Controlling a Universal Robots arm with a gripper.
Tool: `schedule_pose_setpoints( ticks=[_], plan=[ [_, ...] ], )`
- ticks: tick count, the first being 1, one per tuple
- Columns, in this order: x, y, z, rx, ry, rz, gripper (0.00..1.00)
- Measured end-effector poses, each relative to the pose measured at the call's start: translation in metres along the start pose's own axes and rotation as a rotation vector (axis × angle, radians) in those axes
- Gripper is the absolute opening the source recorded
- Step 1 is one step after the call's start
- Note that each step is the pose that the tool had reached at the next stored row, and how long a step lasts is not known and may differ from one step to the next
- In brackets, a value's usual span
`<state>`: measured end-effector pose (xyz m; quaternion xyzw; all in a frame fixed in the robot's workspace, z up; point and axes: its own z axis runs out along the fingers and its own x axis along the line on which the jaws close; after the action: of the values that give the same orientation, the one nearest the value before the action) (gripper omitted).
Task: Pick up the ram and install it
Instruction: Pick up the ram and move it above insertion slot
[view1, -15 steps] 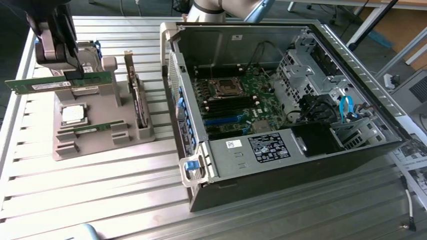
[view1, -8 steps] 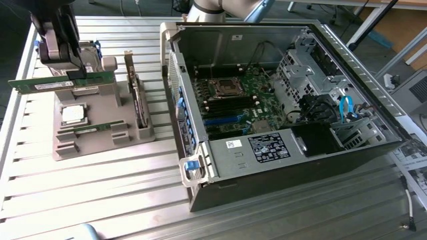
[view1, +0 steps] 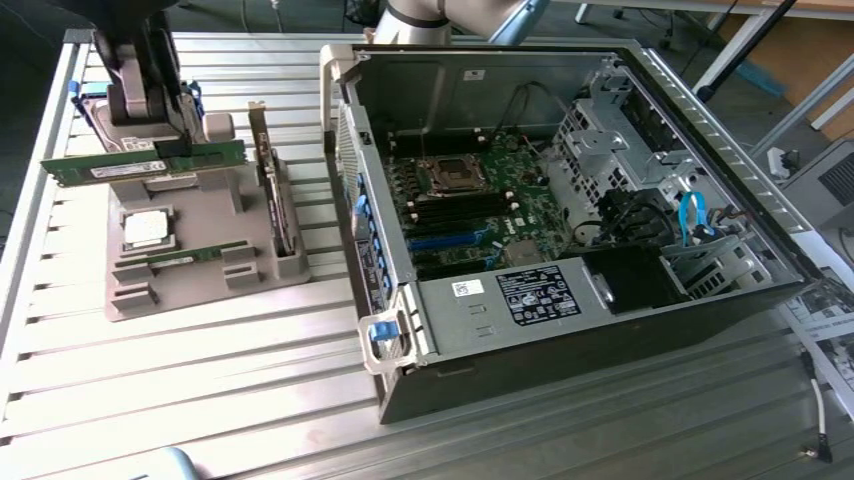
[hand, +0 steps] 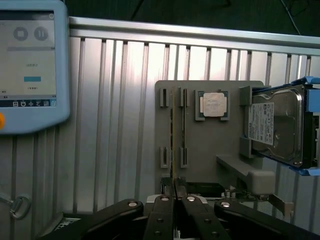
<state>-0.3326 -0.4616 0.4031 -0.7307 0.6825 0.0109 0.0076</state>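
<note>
The ram (view1: 140, 163), a thin green stick with a white label, hangs level above the grey holder block (view1: 200, 285) at the exterior view's left. My gripper (view1: 171, 148) is shut on its upper edge near the middle. In the wrist view my dark fingers (hand: 165, 210) stand pressed together over the holder block (hand: 210, 145). A second ram stick (view1: 180, 257) lies in the block's front slots. The open computer case (view1: 561, 200) lies at the exterior view's right, its motherboard facing up with dark memory slots (view1: 461, 212) beside the processor socket (view1: 445, 175).
On the holder block sit a square silver processor (hand: 212, 105), a hard drive in a blue frame (hand: 275, 127) and an upright expansion card (view1: 274, 200). A light blue pendant with a screen (hand: 30, 65) lies on the ribbed metal table (view1: 200, 380). The case walls stand up around the motherboard.
</note>
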Motion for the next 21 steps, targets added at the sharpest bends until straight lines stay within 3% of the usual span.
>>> schedule_pose_setpoints(
  ticks=[12, 21],
  plan=[
    [0.002, -0.0224, -0.0006, 0.0, 0.0, 0.0, 0.12],
    [0.002, -0.0345, -0.0008, 0.0, 0.0, 0.0, 0.12]
  ],
)
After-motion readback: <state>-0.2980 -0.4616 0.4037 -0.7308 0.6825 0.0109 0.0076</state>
